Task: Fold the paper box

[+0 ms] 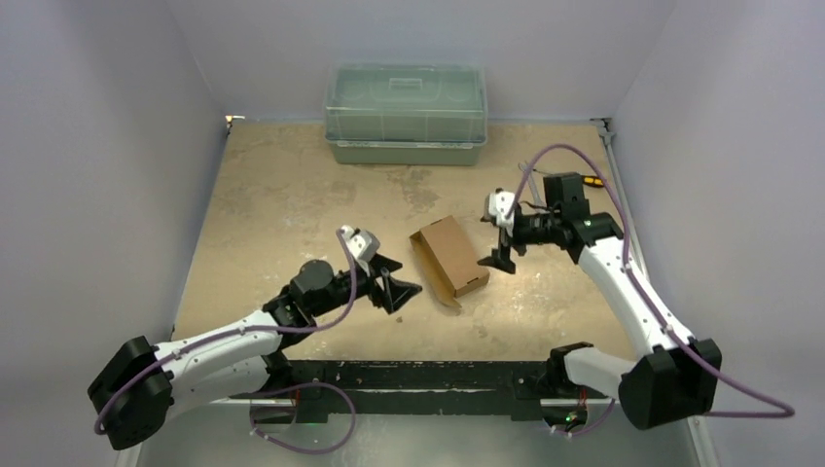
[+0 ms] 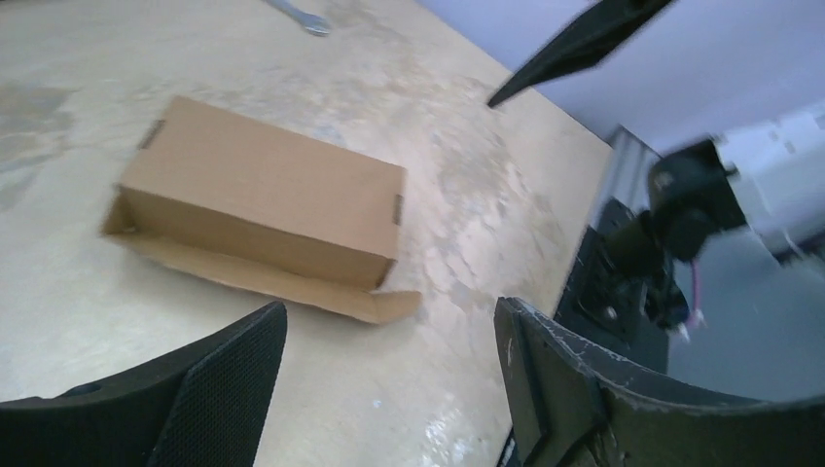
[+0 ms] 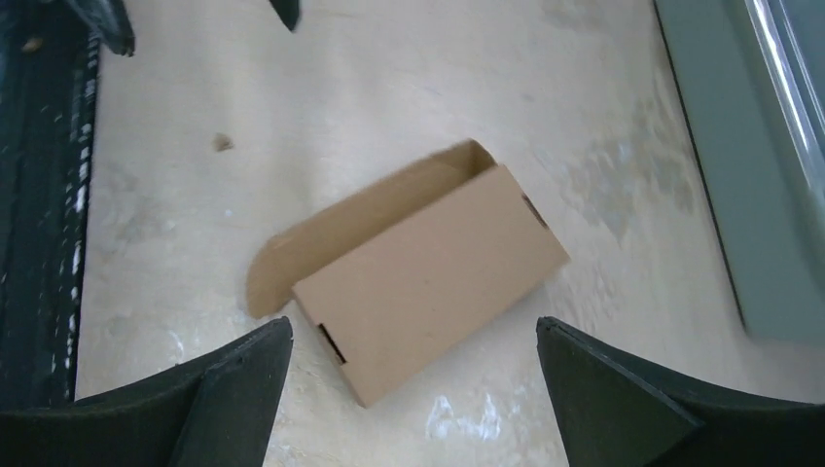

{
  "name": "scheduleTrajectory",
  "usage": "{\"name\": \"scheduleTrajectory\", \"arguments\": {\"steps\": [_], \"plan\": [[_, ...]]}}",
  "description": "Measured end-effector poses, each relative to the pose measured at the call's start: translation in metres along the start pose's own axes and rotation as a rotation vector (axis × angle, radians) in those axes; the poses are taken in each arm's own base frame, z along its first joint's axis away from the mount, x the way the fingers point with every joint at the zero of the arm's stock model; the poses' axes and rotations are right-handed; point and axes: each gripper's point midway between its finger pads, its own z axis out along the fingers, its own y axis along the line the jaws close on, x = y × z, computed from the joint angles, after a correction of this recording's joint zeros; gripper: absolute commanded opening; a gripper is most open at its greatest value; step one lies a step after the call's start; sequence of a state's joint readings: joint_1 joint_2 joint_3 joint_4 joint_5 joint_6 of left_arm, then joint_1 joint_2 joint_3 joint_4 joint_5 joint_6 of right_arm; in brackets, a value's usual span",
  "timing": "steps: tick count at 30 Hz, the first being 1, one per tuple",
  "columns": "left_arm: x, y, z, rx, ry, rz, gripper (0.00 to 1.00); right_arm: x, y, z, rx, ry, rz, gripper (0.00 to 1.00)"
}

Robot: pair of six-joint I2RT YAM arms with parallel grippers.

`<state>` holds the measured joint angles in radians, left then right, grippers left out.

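The paper box (image 1: 449, 258) lies in the middle of the table (image 1: 282, 185), right between the two arms. It looks almost made: the sides are up and it has a box shape. One long flap (image 2: 292, 290) sticks out flat along the edge that faces the left arm (image 1: 224, 345), so that side is not shut yet. The left arm's jaws are wide apart and hold nothing. They sit near the flap, maybe so they can push it in. The right arm (image 1: 623, 282) is on the other side. Its jaws are wide apart too and do not touch the box, maybe ready to stop it sliding. The green bin (image 1: 406, 115) stands at the far edge, well out of the way
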<state>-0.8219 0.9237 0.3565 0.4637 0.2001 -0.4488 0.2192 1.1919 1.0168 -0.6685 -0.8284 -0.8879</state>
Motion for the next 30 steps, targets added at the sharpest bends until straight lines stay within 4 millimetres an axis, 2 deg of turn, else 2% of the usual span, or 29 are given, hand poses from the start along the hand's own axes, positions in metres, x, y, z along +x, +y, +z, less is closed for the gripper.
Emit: {"name": "scheduleTrajectory", "arguments": {"steps": [2, 5, 9, 13, 17, 19, 23, 30], "plan": [[0.014, -0.016, -0.003, 0.076, -0.010, 0.080, 0.78, -0.002, 0.022, -0.002, -0.064, -0.056, -0.140, 0.99], [0.042, -0.043, -0.011, 0.187, -0.022, 0.235, 0.78, 0.012, 0.044, 0.003, -0.128, -0.082, -0.241, 0.98], [0.086, -0.060, -0.018, 0.252, -0.001, 0.470, 0.76, 0.036, 0.053, 0.013, -0.159, -0.068, -0.322, 0.94], [0.109, -0.060, -0.010, 0.222, 0.028, 0.675, 0.69, 0.059, 0.055, 0.022, -0.140, -0.042, -0.366, 0.89], [0.114, -0.043, 0.003, 0.130, 0.038, 0.788, 0.57, 0.062, 0.047, 0.025, -0.106, -0.038, -0.396, 0.86], [0.114, -0.038, 0.013, 0.094, 0.045, 0.823, 0.55, 0.059, 0.041, 0.026, -0.085, -0.046, -0.413, 0.85], [0.112, -0.039, 0.032, 0.062, 0.038, 0.869, 0.50, 0.058, 0.035, 0.028, -0.058, -0.050, -0.423, 0.84], [0.115, -0.043, 0.052, 0.062, 0.028, 0.910, 0.42, 0.059, 0.030, 0.030, -0.041, -0.042, -0.421, 0.83]]}}
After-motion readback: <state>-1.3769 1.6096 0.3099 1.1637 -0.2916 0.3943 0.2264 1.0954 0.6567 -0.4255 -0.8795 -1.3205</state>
